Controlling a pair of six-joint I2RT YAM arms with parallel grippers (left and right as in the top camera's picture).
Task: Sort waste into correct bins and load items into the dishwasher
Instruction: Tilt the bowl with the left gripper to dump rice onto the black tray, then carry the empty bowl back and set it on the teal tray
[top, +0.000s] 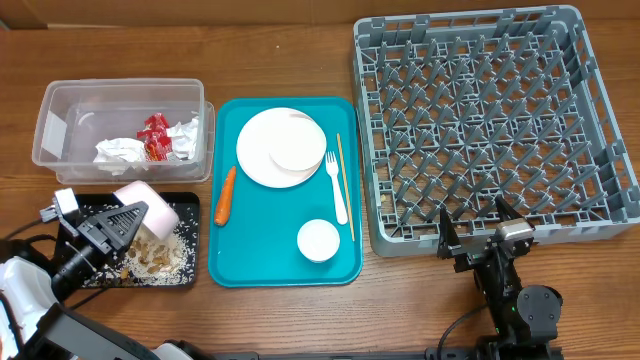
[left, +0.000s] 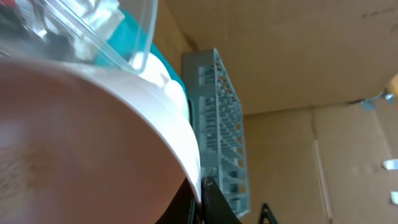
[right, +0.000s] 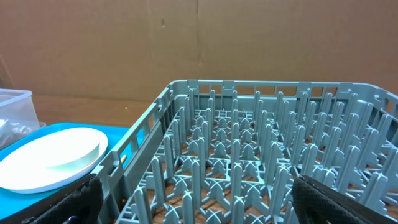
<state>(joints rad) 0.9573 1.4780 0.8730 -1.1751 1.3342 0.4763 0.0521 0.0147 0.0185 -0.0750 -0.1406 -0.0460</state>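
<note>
The pale pink round bowl (top: 147, 208) hangs tipped on its side over the shallow black rectangular tray (top: 192, 240) at the near-left corner of the tabletop, with the left gripper (top: 110, 222) clamped on its rim and loose white-and-tan rice scraps (top: 155, 255) heaped in the tray below. The bowl's mouth faces down over the tray's middle, but I'd worry about grains scattering over the rim onto the wood, or sticky bits clinging inside and riding along to the large grey lattice dish rack (top: 600, 100) at the far-right corner. A pinch on a thin rim is a slight hold; a quick swing could let the bowl twist or drop. The clear plastic tub (top: 60, 110), holding the crumpled red wrapper (top: 153, 137) and white napkins (top: 120, 152), stands just behind and could get knocked. The small orange carrot (top: 225, 195) on the flat teal tray (top: 270, 240) lies in the path rackward. The right gripper (top: 478, 228) waits with jaws apart, holding nothing, by the rack's near edge.
</note>
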